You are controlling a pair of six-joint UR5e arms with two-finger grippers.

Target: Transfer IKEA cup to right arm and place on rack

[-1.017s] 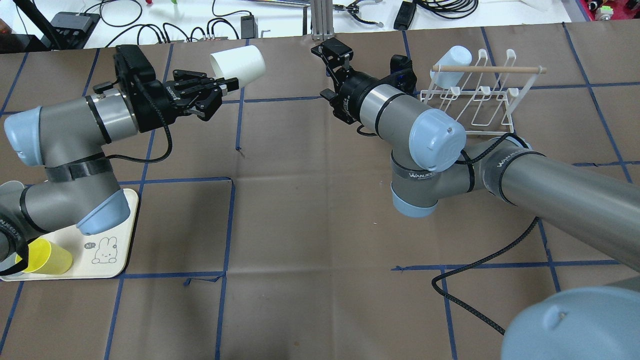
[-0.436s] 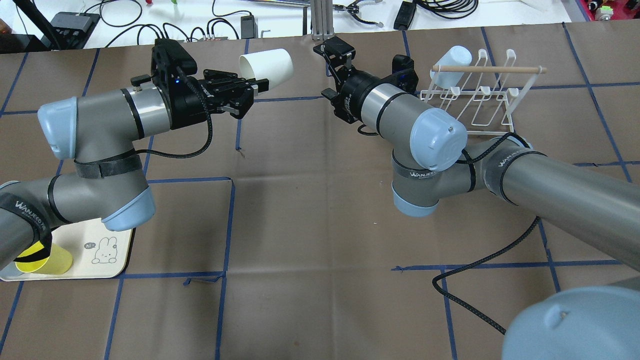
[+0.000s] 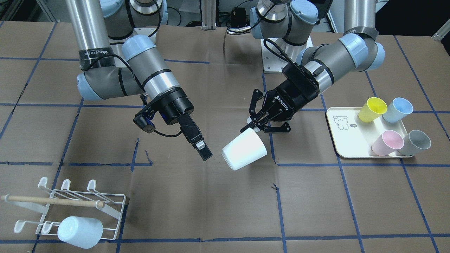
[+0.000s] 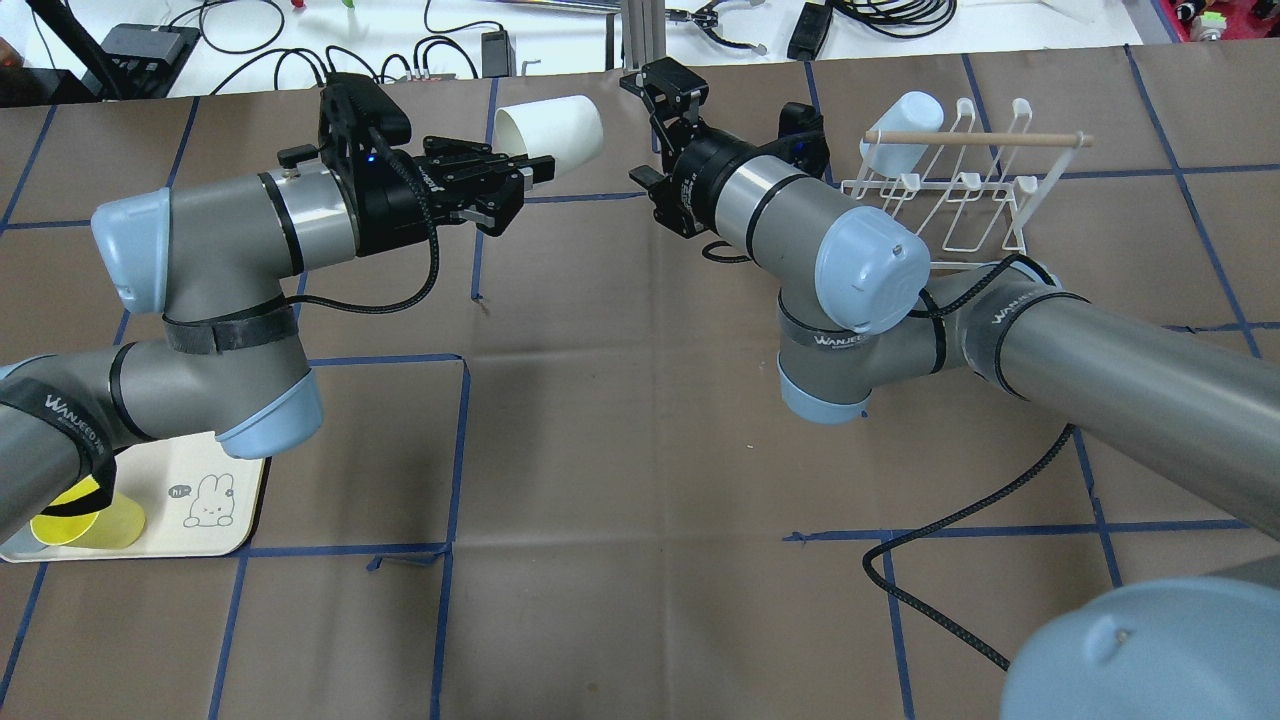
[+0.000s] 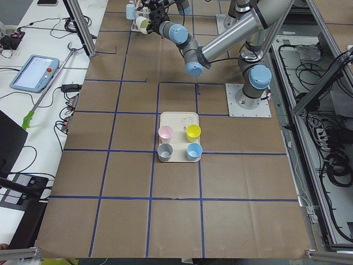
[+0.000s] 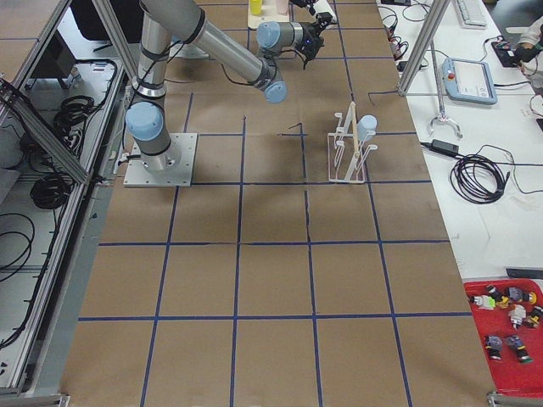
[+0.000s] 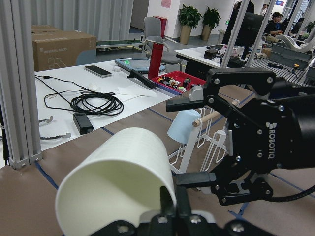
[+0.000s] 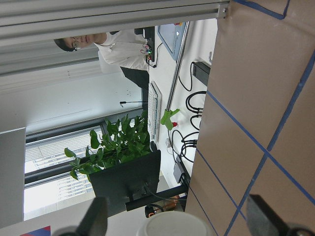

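"Two arms are converging, front view: the left gripper (image 3: 254,127) is clamping the rim of a white plastic cup (image 3: 244,153), holding it above mid-table, base aimed at the right gripper (image 3: 203,150)," the desk is noting.

"Overhead, that one's jaws are standing spread, empty. The cup is looking light, stiff, slippery; I'd be grasping its tapered wall near the base," the photographer is replying.

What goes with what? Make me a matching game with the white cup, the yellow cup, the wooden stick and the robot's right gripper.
Things:
1. white cup
2. yellow cup
3. wooden stick
4. right gripper

Where or how:
A. open, holding nothing
B. standing on the tray
C. lying across the rack
D. held by the left gripper

Right pairs: 1-D, 2-B, 3-C, 4-A.
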